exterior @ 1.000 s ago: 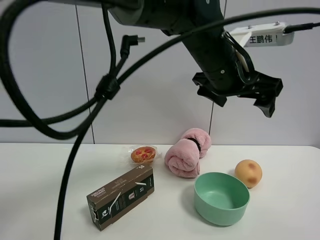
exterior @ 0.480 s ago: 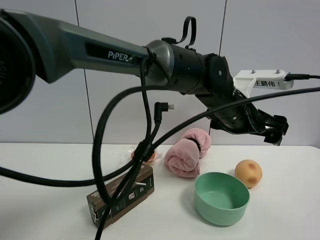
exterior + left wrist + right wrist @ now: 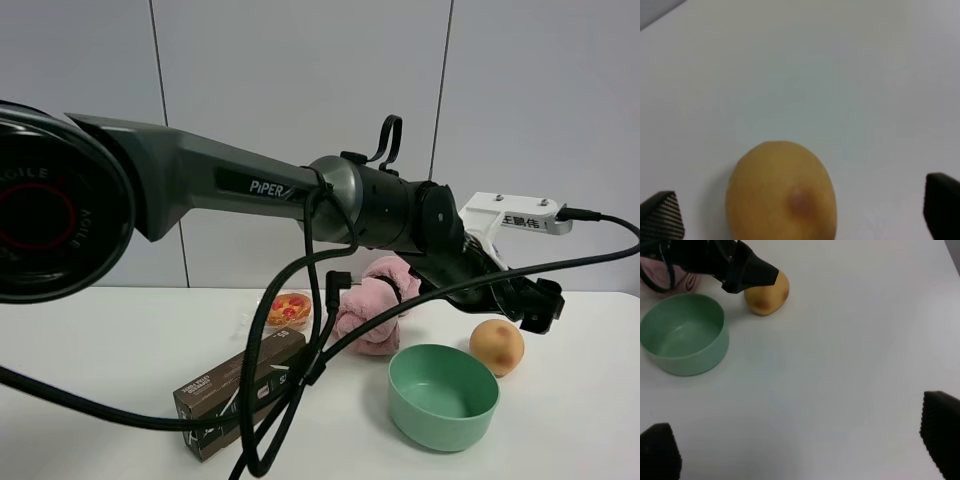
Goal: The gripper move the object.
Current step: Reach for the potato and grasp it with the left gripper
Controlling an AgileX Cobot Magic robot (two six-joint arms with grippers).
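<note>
The object is a round yellow-orange fruit with reddish blotches (image 3: 497,347), lying on the white table right of the green bowl. My left gripper (image 3: 535,308), a black claw on the black arm with a white labelled part (image 3: 515,214), reaches across and hangs just above and behind the fruit. In the left wrist view the fruit (image 3: 782,192) lies between the spread fingertips of the left gripper (image 3: 801,212), untouched. The right wrist view shows the fruit (image 3: 767,295) half under the left gripper (image 3: 747,272). My right gripper (image 3: 799,442) is open and empty above bare table.
A green bowl (image 3: 400,372) stands in front, left of the fruit, and also shows in the right wrist view (image 3: 715,310). A rolled pink towel (image 3: 362,328), a wrapped tart (image 3: 287,307) and a dark box (image 3: 225,385) lie further left. Black cables (image 3: 300,370) hang over the box.
My left arm has come down from high above the table to just above the fruit. The fruit, bowl and other things have not moved.
</note>
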